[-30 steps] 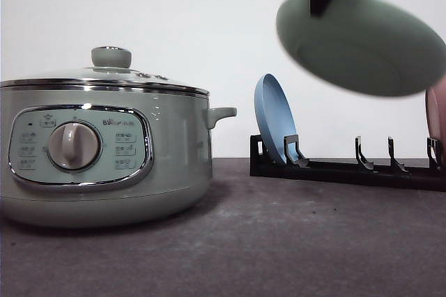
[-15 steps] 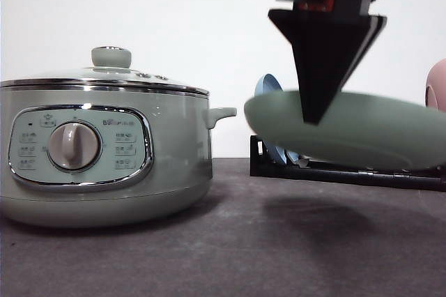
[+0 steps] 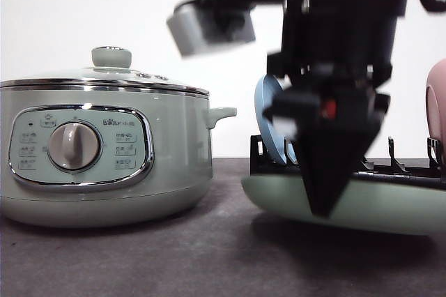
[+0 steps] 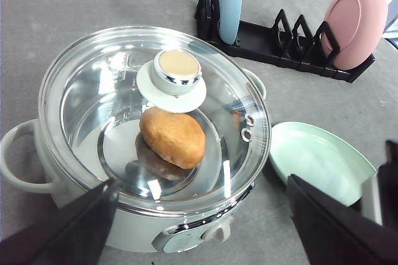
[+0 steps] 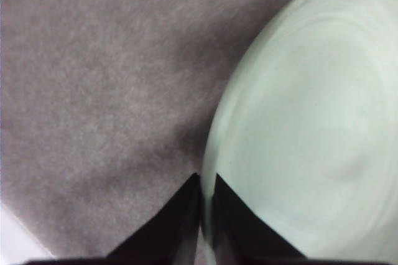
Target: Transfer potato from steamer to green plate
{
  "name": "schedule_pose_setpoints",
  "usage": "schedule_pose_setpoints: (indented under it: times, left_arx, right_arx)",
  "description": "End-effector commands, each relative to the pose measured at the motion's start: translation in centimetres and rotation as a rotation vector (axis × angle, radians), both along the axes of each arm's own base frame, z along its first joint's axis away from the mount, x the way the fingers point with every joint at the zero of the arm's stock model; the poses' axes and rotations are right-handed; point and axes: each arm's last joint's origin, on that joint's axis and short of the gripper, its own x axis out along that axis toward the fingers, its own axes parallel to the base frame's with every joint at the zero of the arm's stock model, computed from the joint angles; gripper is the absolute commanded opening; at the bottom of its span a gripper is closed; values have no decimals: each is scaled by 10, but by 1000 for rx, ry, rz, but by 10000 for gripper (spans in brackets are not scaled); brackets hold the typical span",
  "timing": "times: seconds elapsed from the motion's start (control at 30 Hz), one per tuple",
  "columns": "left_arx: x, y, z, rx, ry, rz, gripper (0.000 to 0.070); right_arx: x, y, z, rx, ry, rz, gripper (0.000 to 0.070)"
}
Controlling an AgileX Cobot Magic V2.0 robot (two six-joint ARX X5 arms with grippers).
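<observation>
Potato point(image 4: 173, 137) lies inside the steamer point(image 3: 104, 150) under its glass lid point(image 4: 155, 109), well to the left of the right claw point(image 5: 205, 209), which is clamped on the rim of the green plate point(image 3: 390, 203) low over the table point(image 3: 209, 255), while the left claw point(image 4: 199, 227) hangs with fingers apart above the steamer.

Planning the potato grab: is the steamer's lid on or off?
On. The glass lid sits on the steamer, with the potato visible beneath it.

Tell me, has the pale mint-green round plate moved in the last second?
Yes. The green plate dropped from above the black dish rack to table level before it, gripped by the right gripper.
</observation>
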Motion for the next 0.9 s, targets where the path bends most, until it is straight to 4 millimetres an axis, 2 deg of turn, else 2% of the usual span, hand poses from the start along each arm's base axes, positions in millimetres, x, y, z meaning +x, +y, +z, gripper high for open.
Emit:
schedule_pose_setpoints:
  times: [0.0,0.17,0.23,0.37,0.43,0.57,0.67,0.87]
  left_arx:
    - [-1,0,8,5,-40,-12,555]
    - [-1,0,8,6,-40,-12,555]
    - [-1,0,8,5,-40,-12,555]
    - [-1,0,8,5,-39,-12,556]
    - [-1,0,8,5,-39,-12,556]
    - [-1,0,8,5,-39,-12,556]
    - [-1,0,8,5,-40,-12,556]
    - [-1,0,8,5,-39,-11,556]
  right_arx:
    - [-1,6,-6,-14,8,0,4]
    - [0,10,-16,-12,65,8,8]
    - [0,12,-16,8,76,12,29]
    - [1,13,-16,23,76,5,239]
    - [1,13,-16,23,75,4,302]
    - [1,13,-15,22,66,4,307]
    - [3,14,-7,36,41,9,307]
    - [11,13,34,149,-31,7,307]
